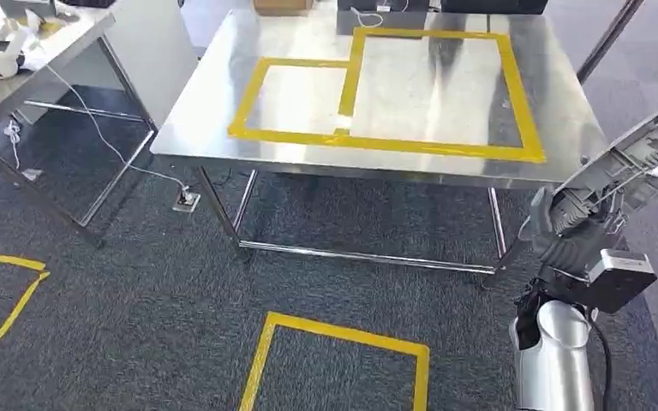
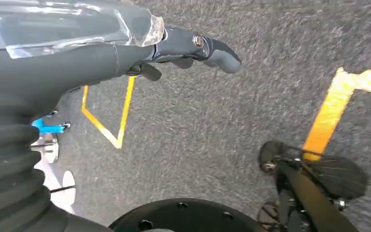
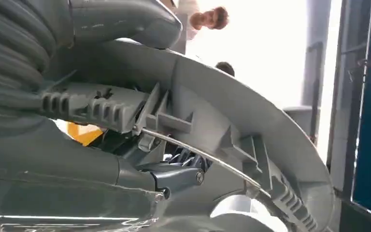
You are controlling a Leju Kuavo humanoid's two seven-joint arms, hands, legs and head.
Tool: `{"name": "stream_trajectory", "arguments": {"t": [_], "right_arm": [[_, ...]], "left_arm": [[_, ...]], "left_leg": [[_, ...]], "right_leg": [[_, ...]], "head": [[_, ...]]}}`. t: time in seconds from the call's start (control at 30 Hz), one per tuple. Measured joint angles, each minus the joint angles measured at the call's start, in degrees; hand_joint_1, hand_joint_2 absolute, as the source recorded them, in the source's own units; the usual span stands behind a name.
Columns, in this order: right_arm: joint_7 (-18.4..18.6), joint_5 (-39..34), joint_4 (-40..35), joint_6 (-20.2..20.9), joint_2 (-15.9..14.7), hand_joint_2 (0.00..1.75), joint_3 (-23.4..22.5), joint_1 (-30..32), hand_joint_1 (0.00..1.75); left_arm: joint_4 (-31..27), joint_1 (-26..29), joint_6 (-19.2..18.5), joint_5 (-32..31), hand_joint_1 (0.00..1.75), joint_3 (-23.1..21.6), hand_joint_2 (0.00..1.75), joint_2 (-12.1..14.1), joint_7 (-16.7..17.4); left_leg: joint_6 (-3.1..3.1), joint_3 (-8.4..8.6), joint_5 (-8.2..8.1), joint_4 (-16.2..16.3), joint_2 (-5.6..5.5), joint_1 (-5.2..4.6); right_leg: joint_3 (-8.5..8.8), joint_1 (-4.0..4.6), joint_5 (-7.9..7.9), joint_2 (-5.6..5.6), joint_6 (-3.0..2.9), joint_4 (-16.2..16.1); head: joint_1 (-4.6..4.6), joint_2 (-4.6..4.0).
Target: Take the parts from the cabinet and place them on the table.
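Grey part (image 1: 643, 158) in right robot hand (image 1: 570, 227)

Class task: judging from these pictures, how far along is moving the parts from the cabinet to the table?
Done: the right hand already holds a grey plastic part, and the robot faces the steel table. In hand: carrying it there. Left: setting it down, since no part lies on the tabletop inside the yellow tape. The left hand holds nothing.

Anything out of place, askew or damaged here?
Nothing broken or spilled. A white cable trails loose across the carpet to a floor socket. The right hand grips the grey part beside the table.
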Motion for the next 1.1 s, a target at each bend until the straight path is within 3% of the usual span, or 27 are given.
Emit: {"name": "stream_trajectory", "arguments": {"t": [0.07,0.1,0.13,0.17,0.23,0.3,0.4,0.43,0.47,0.5,0.57,0.6,0.63,0.67,0.73,0.77,0.8,0.83,0.9,0.93,0.97,1.0,1.07,1.1], "right_arm": [[-0.20,0.00,0.22,0.00,-0.02,1.75,-0.02,0.01,1.75],[-0.20,0.00,0.26,0.00,-0.04,1.75,-0.02,0.06,1.75],[-0.20,0.00,0.28,-0.02,-0.04,1.75,-0.02,0.10,1.75],[-0.20,0.00,0.28,-0.13,-0.04,1.75,-0.04,0.12,1.75],[-0.20,0.00,0.17,-0.39,-0.11,1.75,-0.11,0.12,1.75],[-0.24,0.13,-0.07,-0.48,-0.35,1.75,-0.24,0.13,1.75],[-0.18,1.61,-0.28,-1.09,-0.83,1.75,-0.35,0.34,1.75],[-0.05,2.21,-0.55,-1.37,-1.16,1.75,-0.35,0.31,1.75],[0.07,2.68,-0.59,-1.53,-1.53,1.75,-0.35,-0.03,1.75],[0.33,3.26,-0.57,-1.66,-1.97,1.75,-0.37,-0.67,1.75],[1.20,4.11,-0.55,-2.14,-3.15,1.75,-0.50,-2.06,1.75],[1.59,4.26,-0.40,-2.31,-3.77,1.75,-0.57,-2.82,1.75],[1.99,4.37,-0.15,-2.43,-4.33,1.75,-0.59,-3.62,1.75],[2.34,4.41,0.00,-2.60,-4.77,1.75,-0.61,-4.30,1.75],[2.86,4.57,0.42,-2.78,-5.51,1.75,-0.70,-5.83,1.75],[3.06,4.61,0.74,-2.84,-5.86,1.75,-0.79,-6.41,1.75],[3.08,4.74,1.22,-2.93,-6.14,1.75,-0.92,-7.19,1.75],[3.32,4.72,1.47,-3.06,-6.30,1.75,-0.96,-7.39,1.75],[3.48,4.68,2.01,-3.41,-6.82,1.75,-1.40,-7.62,1.75],[3.50,4.72,2.34,-3.47,-6.95,1.75,-1.49,-7.74,1.75],[3.52,4.72,2.58,-3.56,-7.08,1.75,-1.55,-7.91,1.75],[3.54,4.70,2.86,-3.69,-7.12,1.75,-1.59,-7.99,1.75],[3.54,4.72,3.39,-3.87,-7.15,1.75,-1.79,-7.98,1.75],[3.54,4.72,3.72,-3.85,-7.15,1.75,-1.92,-7.98,1.75]], "left_arm": [[0.00,0.02,0.02,-0.13,0.00,0.15,1.75,0.04,0.00],[0.00,0.06,0.02,-0.17,0.00,0.20,1.75,0.02,0.00],[0.00,0.08,0.00,-0.26,0.00,0.22,1.75,0.02,0.00],[0.00,0.08,0.02,-0.37,0.00,0.22,1.75,0.02,0.00],[0.00,0.09,0.00,-0.76,0.00,0.22,1.75,0.04,0.00],[0.00,0.04,-0.11,-1.05,0.00,0.22,1.75,0.00,0.00],[0.00,0.09,-0.46,-1.35,0.00,0.22,1.75,0.00,0.00],[0.00,0.07,-0.48,-1.46,0.00,0.22,1.75,-0.07,0.00],[-0.02,0.08,-0.52,-1.72,0.00,0.22,1.75,-0.11,0.00],[-0.02,0.06,-0.52,-1.84,0.00,0.22,1.75,-0.11,0.02],[0.00,0.07,-0.61,-1.95,0.00,0.22,1.75,-0.15,0.22],[0.00,0.08,-0.65,-1.95,0.00,0.22,1.75,-0.15,0.26],[0.00,0.09,-0.68,-1.99,0.00,0.22,1.75,-0.15,0.33],[0.00,0.10,-0.72,-2.03,0.00,0.22,1.75,-0.15,0.35],[-0.02,0.10,-0.70,-2.03,0.00,0.24,1.75,-0.26,0.35],[0.00,0.12,-0.70,-2.03,0.00,0.24,1.75,-0.17,0.35],[0.00,0.05,-0.72,-2.05,0.00,0.26,1.75,-0.19,0.39],[-0.02,0.02,-0.68,-2.05,0.00,0.26,1.75,-0.20,0.39],[-0.04,0.07,-0.66,-2.16,0.00,0.26,1.75,-0.13,0.39],[-0.11,0.00,-0.61,-2.25,0.00,0.28,1.75,-0.04,0.39],[-0.11,0.00,-0.61,-2.34,0.00,0.26,1.75,-0.15,0.48],[-0.11,-0.02,-0.57,-2.38,0.00,0.28,1.75,-0.13,0.50],[-0.11,-0.02,-0.39,-2.36,0.00,0.31,1.75,-0.09,0.55],[-0.11,0.02,-0.33,-2.36,0.00,0.35,1.75,-0.09,0.59]], "left_leg": [[-0.25,-6.00,-2.86,9.72,0.12,0.07],[-0.21,-7.86,-2.46,11.75,0.11,0.06],[-0.06,-8.10,-0.71,10.67,0.10,0.05],[0.14,-7.07,1.96,7.33,0.10,0.02],[0.97,-2.77,8.03,-3.12,0.08,-0.19],[1.38,-0.66,7.08,-6.37,0.03,-0.64],[1.79,-0.68,6.73,-6.45,-0.01,-0.82],[2.13,0.08,7.02,-7.41,0.01,-0.06],[2.37,0.57,6.87,-7.69,-0.04,-0.13],[2.69,0.76,6.66,-7.69,-0.01,-0.14],[3.04,1.17,6.15,-7.67,-0.01,-0.25],[3.07,1.49,5.86,-7.66,-0.05,-0.30],[3.05,2.03,5.49,-7.66,-0.13,-0.29],[2.96,2.65,5.06,-7.66,-0.26,-0.24],[2.52,4.01,4.10,-7.55,-0.40,-0.17],[2.14,3.97,3.62,-7.49,-0.43,-0.30],[1.77,4.00,3.12,-6.95,-0.53,-0.69],[1.64,3.79,3.24,-7.20,-0.58,-0.69],[1.37,3.95,3.07,-7.45,-0.53,-0.67],[1.11,3.92,2.54,-7.38,-0.50,-0.68],[0.66,3.74,1.96,-6.09,-0.26,-0.69],[0.29,2.06,0.63,-2.77,-0.10,-0.51],[-0.18,-3.88,-2.91,7.20,0.05,-0.30],[-0.27,-6.70,-3.46,11.15,0.05,-0.30]], "right_leg": [[0.36,0.08,-0.47,-0.01,-0.14,0.01],[0.63,0.12,-0.73,0.02,-0.12,0.01],[1.07,0.16,-1.04,0.08,-0.10,0.01],[1.60,0.21,-1.38,0.14,-0.04,0.00],[2.82,0.27,-2.21,0.17,0.20,-0.05],[2.91,0.50,-2.76,0.28,0.84,-0.16],[3.34,0.31,-2.87,0.24,1.72,-1.02],[3.31,0.19,-3.30,0.14,2.00,-0.77],[2.75,0.33,-3.82,0.08,2.10,0.81],[0.67,0.39,-5.49,0.09,2.23,4.64],[-5.12,0.40,-8.81,0.09,2.58,14.31],[-7.26,0.40,-8.86,0.09,2.68,17.32],[-8.12,0.40,-7.48,0.08,2.68,17.25],[-7.32,0.39,-4.71,0.07,2.67,14.30],[-3.35,0.24,1.97,0.03,2.71,3.76],[-2.06,0.20,2.45,-0.07,2.71,0.95],[-1.39,0.38,1.66,0.16,2.45,-0.49],[-1.69,0.41,1.60,0.17,1.89,-0.03],[-1.77,0.49,1.30,0.22,1.35,-0.01],[-1.20,-0.06,1.23,0.19,1.01,-0.20],[-0.72,-0.07,0.89,0.10,0.53,-0.30],[-0.43,-0.11,0.65,0.06,0.24,-0.29],[-0.12,-0.08,0.20,0.04,0.07,-0.28],[0.10,-0.07,-0.07,0.06,0.06,-0.28]], "head": [[-0.02,0.00],[-0.02,0.00],[-0.04,0.00],[-0.02,0.00],[-0.04,0.00],[0.00,0.00],[0.00,0.00],[0.06,0.00],[0.17,0.00],[0.20,0.00],[0.17,0.00],[0.24,0.00],[0.15,0.00],[0.26,0.00],[0.26,0.00],[0.26,0.00],[0.33,0.00],[0.22,0.00],[0.06,0.00],[0.04,0.00],[-0.09,0.00],[-0.66,0.00],[-0.59,0.00],[-0.63,0.00]]}}
